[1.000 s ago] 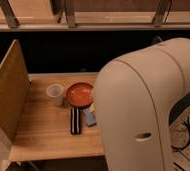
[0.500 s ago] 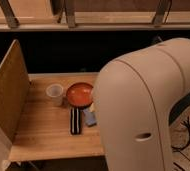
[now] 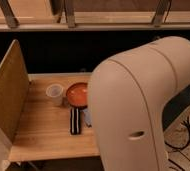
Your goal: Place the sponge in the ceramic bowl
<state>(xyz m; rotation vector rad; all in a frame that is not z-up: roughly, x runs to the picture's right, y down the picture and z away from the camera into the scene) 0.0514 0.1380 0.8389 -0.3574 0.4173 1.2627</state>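
Note:
The ceramic bowl (image 3: pixel 78 94), round and glossy orange-red inside, sits on the wooden table (image 3: pixel 43 135) near its back edge. Just in front of the bowl lies a small grey-blue block (image 3: pixel 87 117), which looks like the sponge; the arm's edge hides part of it. The gripper is out of view. Only the arm's large white casing (image 3: pixel 138 105) shows, filling the right half of the view and covering the table's right side.
A small white cup (image 3: pixel 54 94) stands just left of the bowl. A dark oblong bar with a pale stripe (image 3: pixel 75 121) lies left of the grey-blue block. A tall wooden panel (image 3: pixel 8 100) walls the table's left side. Cables (image 3: pixel 183 145) lie on the floor at right.

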